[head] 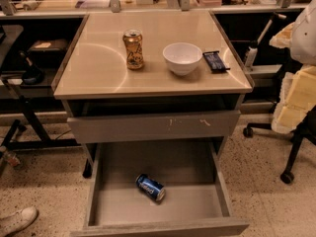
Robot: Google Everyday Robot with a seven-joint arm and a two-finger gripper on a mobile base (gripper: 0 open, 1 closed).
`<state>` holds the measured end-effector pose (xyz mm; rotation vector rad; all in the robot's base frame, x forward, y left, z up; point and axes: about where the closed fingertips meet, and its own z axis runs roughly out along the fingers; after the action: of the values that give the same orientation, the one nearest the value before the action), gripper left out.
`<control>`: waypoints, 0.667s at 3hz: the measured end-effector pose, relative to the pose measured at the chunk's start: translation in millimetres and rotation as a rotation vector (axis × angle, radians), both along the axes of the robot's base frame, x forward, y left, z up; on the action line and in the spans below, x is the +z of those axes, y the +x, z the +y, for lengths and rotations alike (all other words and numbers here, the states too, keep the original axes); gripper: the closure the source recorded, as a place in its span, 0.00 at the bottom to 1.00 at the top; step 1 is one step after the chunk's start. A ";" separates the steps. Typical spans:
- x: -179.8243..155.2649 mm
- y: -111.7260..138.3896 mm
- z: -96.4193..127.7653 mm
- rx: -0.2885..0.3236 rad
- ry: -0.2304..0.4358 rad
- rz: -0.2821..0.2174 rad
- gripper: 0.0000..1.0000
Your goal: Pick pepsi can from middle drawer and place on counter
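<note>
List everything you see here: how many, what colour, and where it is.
pepsi can: one, blue, lying on its side on the middle drawer's floor
middle drawer: one, grey, pulled open, lowest in the cabinet
counter: one, tan-beige, on top of the cabinet
gold-orange can: one, upright on the counter, left of the bowl
bowl: one, white, on the counter
packet: one, dark, flat on the counter, right of the bowl
drawer front: one, grey with pale scuffs, above the open drawer
chair: one, black wheeled base, right edge
shoe: one, white, on the floor at bottom left
gripper: one, pale beige, at the right edge
</note>
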<state>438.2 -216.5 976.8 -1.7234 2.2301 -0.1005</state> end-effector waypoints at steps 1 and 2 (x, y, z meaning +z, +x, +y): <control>-0.1 0.0 0.1 0.000 0.000 0.000 0.00; -21.1 -7.8 10.0 -0.007 -0.002 0.018 0.00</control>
<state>430.4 -206.5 955.7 -1.7249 2.2495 -0.0892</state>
